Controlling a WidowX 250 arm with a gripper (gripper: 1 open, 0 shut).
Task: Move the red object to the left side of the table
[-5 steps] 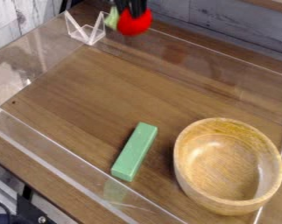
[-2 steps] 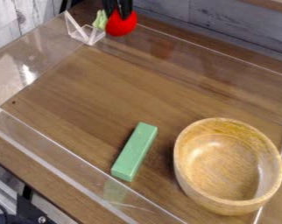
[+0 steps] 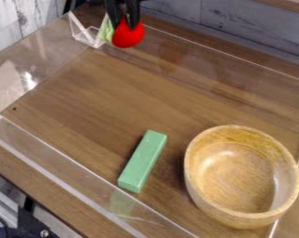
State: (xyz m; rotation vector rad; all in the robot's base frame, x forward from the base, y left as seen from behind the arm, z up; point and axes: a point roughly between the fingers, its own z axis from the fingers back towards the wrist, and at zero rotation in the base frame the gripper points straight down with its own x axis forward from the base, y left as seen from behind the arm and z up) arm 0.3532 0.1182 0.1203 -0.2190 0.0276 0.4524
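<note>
Gripper pointing steeply down at the table's far corner, clamped on the red object

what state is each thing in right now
gripper: pointing down at the far edge, shut on the red toy fruit
red toy fruit: held at the far left corner of the table
green block: lying flat, untouched
wooden bowl: upright, empty
table: clear walls standing

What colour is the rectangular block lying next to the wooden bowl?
Green; the block shows clearly in the camera view.
</note>
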